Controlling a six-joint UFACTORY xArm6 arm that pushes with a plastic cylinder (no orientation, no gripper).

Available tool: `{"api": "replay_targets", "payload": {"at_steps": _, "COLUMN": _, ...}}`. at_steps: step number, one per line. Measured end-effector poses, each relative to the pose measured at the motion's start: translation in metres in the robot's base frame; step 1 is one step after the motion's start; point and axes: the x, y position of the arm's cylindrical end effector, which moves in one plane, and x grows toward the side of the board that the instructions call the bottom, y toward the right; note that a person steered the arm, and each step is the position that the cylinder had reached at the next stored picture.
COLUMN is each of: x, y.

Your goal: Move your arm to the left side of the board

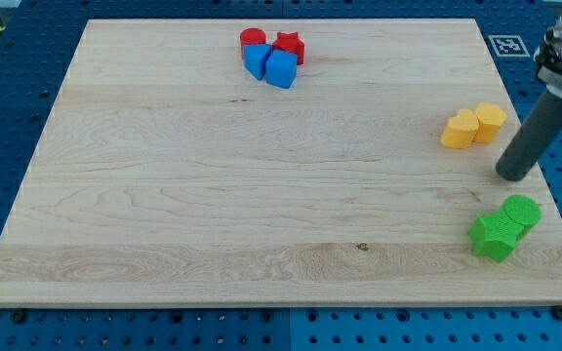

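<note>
Eight blocks sat clustered | tool: bare rod, nothing pinched, my tip (513, 177) at frame's right edge between yellow blocks (473, 125) and green blocks (504, 227) | target: tabletop (164, 195) left side, far across, path clear below red-blue cluster (272, 57).

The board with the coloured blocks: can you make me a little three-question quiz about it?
1. True or false: my tip touches a green block.
2. Which blocks sit nearest my tip: A red, B yellow, C blue?
3. Fill in: the red and blue blocks cluster at the view's ____.

Key: 1 false, it stands apart, between the yellow blocks and green blocks. 2 B. 3 top, where the red blocks meet the blue blocks.
</note>
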Motion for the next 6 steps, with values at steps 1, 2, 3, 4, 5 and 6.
{"api": "replay_targets", "payload": {"at_steps": 1, "x": -0.039, "y": 0.032}}
{"api": "replay_targets", "payload": {"at_steps": 2, "x": -0.071, "y": 0.06}}
{"api": "replay_targets", "payload": {"at_steps": 3, "x": -0.117, "y": 0.06}}
{"api": "replay_targets", "payload": {"at_steps": 4, "x": -0.135, "y": 0.015}}
{"api": "replay_targets", "payload": {"at_steps": 5, "x": -0.135, "y": -0.032}}
{"api": "replay_targets", "payload": {"at_steps": 6, "x": -0.145, "y": -0.091}}
